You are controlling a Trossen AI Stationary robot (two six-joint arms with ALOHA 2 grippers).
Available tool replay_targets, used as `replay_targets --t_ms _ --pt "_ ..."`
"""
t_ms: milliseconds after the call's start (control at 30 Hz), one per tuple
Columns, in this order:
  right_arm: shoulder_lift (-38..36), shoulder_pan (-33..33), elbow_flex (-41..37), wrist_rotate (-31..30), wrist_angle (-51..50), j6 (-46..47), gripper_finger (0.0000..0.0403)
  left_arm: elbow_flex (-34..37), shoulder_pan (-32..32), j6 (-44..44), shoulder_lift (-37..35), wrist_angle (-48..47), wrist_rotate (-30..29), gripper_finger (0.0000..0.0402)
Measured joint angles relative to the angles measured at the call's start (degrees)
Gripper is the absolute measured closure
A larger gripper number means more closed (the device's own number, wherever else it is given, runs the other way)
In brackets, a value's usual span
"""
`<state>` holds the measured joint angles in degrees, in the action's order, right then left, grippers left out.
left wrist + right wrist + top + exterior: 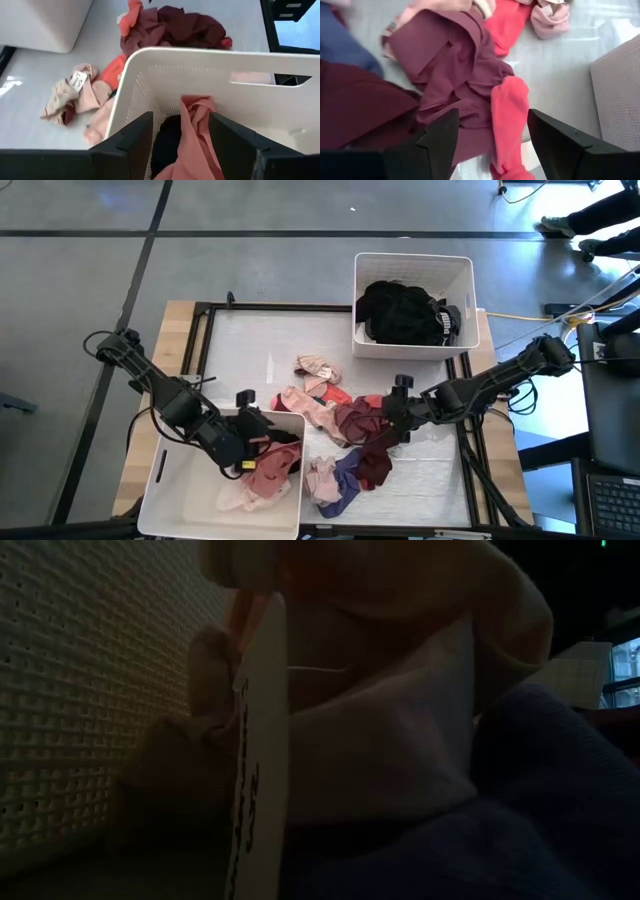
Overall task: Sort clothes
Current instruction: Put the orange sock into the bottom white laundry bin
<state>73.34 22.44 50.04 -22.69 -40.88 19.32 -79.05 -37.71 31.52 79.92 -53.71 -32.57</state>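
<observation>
Clothes are maybe half sorted, as far as you can see: a heap of black soft garments [405, 312] fills the far white perforated plastic bin [466, 272], and pink ones [268, 476] lie in the near white bin [165, 480]. Your left gripper [252, 458] sits over that near bin, fingers spread, a salmon-pink garment [197, 145] draped loose between them, so it looks released. Your right gripper [392, 423] hovers open, holding nothing, over the leftover pile of maroon, coral, pink and purple pieces [345, 430] mid-table.
</observation>
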Motion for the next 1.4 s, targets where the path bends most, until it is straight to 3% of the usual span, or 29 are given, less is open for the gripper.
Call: replay_targets --t_ms 300,500,633,867,1100,1400 --pt "0.0 -4.91 -8.56 -1.06 10.28 -0.11 0.0164 0.0 0.0 -0.16 0.0 0.25 -0.14 0.0219" --pt "0.0 -7.64 -11.9 3.12 15.85 -2.83 0.0174 0.0 0.0 -0.46 0.0 0.28 -0.17 0.0219" --pt "0.0 -7.59 -12.94 1.83 17.85 -5.0 0.0231 0.0 0.0 -0.5 0.0 0.29 -0.19 0.0219" --pt "0.0 -7.48 -13.01 3.34 18.33 -6.84 0.0389 0.0 0.0 -0.47 0.0 0.32 -0.19 0.0219" --pt "-0.09 -7.48 -11.12 4.21 18.36 -9.81 0.0394 0.0 0.0 -3.07 0.0 0.6 -2.28 0.0219" --pt "-0.46 -7.48 -1.49 0.75 18.47 -18.49 0.0398 0.0 2.54 -4.95 0.02 2.16 -9.77 0.0219"
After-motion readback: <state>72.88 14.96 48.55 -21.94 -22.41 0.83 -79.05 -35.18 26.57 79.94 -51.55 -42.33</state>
